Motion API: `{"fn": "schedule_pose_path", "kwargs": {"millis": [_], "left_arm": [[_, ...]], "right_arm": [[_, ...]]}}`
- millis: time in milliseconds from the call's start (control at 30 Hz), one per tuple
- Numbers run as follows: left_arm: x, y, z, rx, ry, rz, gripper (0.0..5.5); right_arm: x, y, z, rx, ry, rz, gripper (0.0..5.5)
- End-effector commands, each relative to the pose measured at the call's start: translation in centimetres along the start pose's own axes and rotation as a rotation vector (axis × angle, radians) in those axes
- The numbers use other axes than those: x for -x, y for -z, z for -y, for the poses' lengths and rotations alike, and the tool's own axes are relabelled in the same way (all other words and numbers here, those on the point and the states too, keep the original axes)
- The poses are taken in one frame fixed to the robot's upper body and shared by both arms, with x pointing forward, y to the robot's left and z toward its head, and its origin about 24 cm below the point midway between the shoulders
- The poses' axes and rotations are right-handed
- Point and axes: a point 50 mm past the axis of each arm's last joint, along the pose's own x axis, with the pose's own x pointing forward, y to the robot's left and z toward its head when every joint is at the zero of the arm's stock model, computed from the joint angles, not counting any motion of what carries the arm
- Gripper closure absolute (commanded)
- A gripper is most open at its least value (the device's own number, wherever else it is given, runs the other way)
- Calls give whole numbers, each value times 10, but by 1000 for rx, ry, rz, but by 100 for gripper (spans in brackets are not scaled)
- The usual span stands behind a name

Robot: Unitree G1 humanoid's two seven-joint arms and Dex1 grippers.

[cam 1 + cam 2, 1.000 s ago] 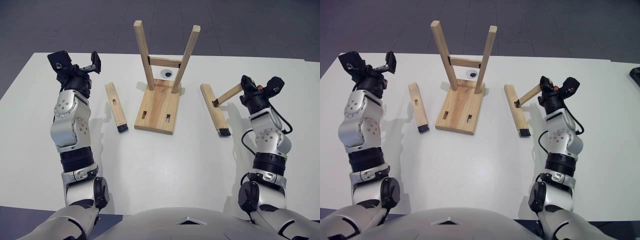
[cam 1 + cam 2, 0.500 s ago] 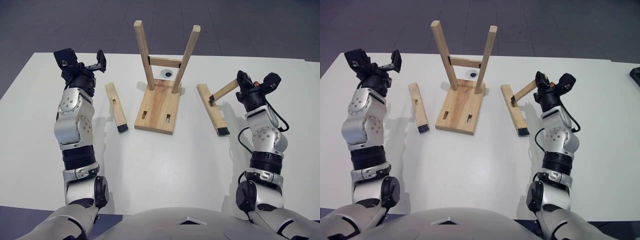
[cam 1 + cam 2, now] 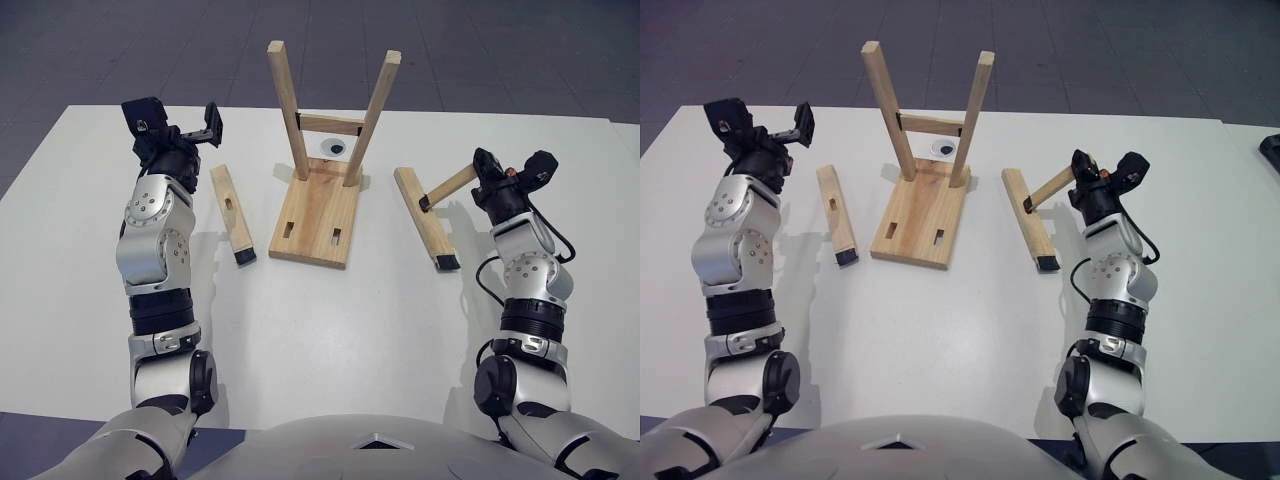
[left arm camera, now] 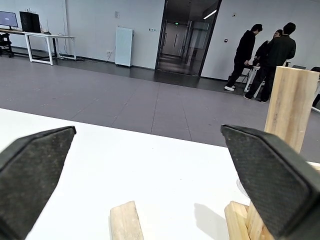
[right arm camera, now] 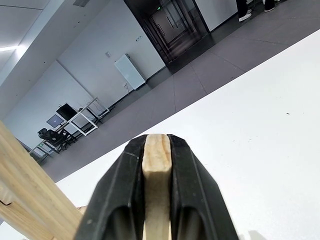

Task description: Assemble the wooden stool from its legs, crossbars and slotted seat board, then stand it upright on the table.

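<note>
The slotted seat board lies flat mid-table, with two legs standing up from its far end, joined by a crossbar. A loose leg lies to its left. My left gripper hovers open just beyond that leg's far end, its pads spread wide. To the right lies another leg with a second crossbar plugged into it. My right gripper is shut on that crossbar's free end.
The white table has bare room in front of the parts. A small dark round mark sits behind the seat board. The table's far edge runs just beyond the upright legs.
My left arm has swung right, toward the loose leg's far end. My right gripper has drawn the crossbar and its leg slightly left.
</note>
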Motion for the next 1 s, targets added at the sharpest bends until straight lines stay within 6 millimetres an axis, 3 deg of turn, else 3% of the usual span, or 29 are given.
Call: {"fn": "schedule_pose_path", "kwargs": {"millis": [33,133,233,400,500,600,700,833,1000], "left_arm": [[-1,-3,1,-15,3,12,10],[0,-3,1,-24,2,12,10],[0,-3,2,-48,5,12,10],[2,-6,5,-82,12,23,10],[3,-8,9,-90,17,30,10],[4,-8,11,-90,18,31,10],[6,-8,12,-87,13,31,10],[12,-7,9,-87,-10,30,10],[18,-6,11,-89,-25,33,10]], "right_arm": [[1,2,5,20,19,-25,509],[1,-2,4,46,20,-24,509],[2,3,3,193,38,-79,509],[3,37,-12,389,25,-191,509],[8,55,-13,415,45,-226,509],[27,74,-4,413,84,-260,509],[60,105,13,386,142,-355,509],[60,115,4,441,73,-395,509],[94,139,29,538,85,-560,509]]}}
